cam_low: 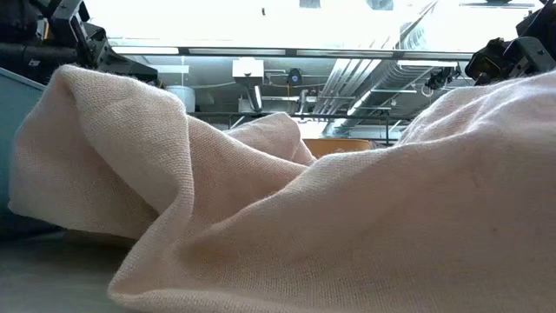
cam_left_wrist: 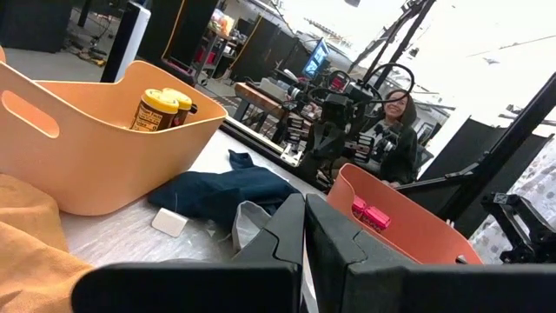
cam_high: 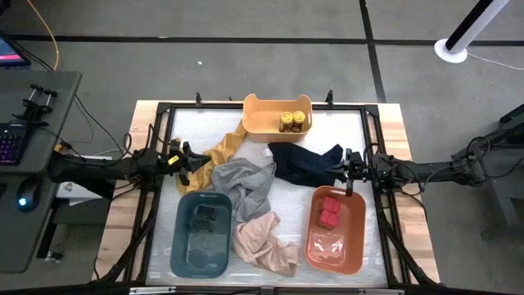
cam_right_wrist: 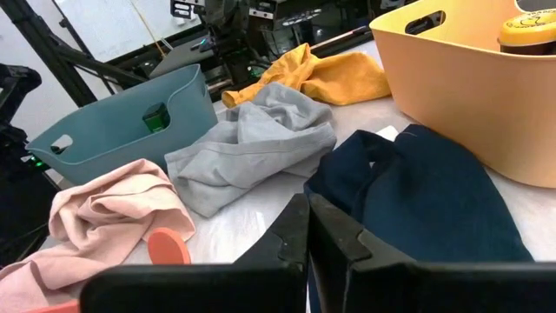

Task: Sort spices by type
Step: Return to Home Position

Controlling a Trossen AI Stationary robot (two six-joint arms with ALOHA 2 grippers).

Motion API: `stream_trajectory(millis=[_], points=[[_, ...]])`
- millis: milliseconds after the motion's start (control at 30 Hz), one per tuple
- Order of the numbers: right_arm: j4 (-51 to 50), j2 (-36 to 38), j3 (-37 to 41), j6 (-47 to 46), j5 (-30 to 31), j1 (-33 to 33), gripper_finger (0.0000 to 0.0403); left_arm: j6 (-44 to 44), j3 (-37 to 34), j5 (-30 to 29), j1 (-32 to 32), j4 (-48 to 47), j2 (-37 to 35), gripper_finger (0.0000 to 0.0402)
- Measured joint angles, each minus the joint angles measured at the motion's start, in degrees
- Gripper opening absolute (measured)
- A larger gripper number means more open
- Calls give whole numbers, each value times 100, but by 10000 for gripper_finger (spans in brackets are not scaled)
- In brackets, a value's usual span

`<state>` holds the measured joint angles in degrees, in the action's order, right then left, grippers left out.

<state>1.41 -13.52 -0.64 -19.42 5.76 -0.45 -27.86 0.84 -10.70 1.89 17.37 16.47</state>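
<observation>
Spice jars [cam_left_wrist: 158,109] number two, red tins [cam_left_wrist: 369,213] two.

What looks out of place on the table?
Nothing spilled. Crumpled yellow cloth, grey cloth, navy cloth and pink cloth lie strewn between the bins; the pink one blocks the low view. Left gripper, right gripper wait at the sides.

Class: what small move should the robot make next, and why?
Probably just park both arms: jars sit in the yellow bin, red tins in the orange bin, dark tins in the blue bin, and the left gripper and right gripper are shut, empty.
</observation>
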Motion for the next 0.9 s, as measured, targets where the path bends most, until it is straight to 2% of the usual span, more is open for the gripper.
stream_trajectory(millis=[233, 400, 467, 600, 733, 800, 900], points=[[0, 0, 0, 0, 2, 0, 0, 2, 1, 1, 2, -58, -69, 0], [-2, 0, -2, -2, 2, 0, 0, 65, 4, 2, -4, -804, -1086, 0], [-2, 2, -2, 0, 2, 0, 0, 411, 2, 3, -3, -1157, -1607, 0], [-7, -6, -2, -1, 2, -1, 0, 1713, -17, 220, 44, -1026, -1624, 0], [-10, -18, -2, 0, -10, -2, 0, 2874, -11, 865, 28, -1228, -1629, 0], [-4, -22, -4, 0, -9, 0, 0, 3016, -11, 1009, 26, -1498, -1628, 0], [-9, -49, -4, 0, -11, -2, 0, 2724, -9, 1053, 28, -1718, -1626, 0]])
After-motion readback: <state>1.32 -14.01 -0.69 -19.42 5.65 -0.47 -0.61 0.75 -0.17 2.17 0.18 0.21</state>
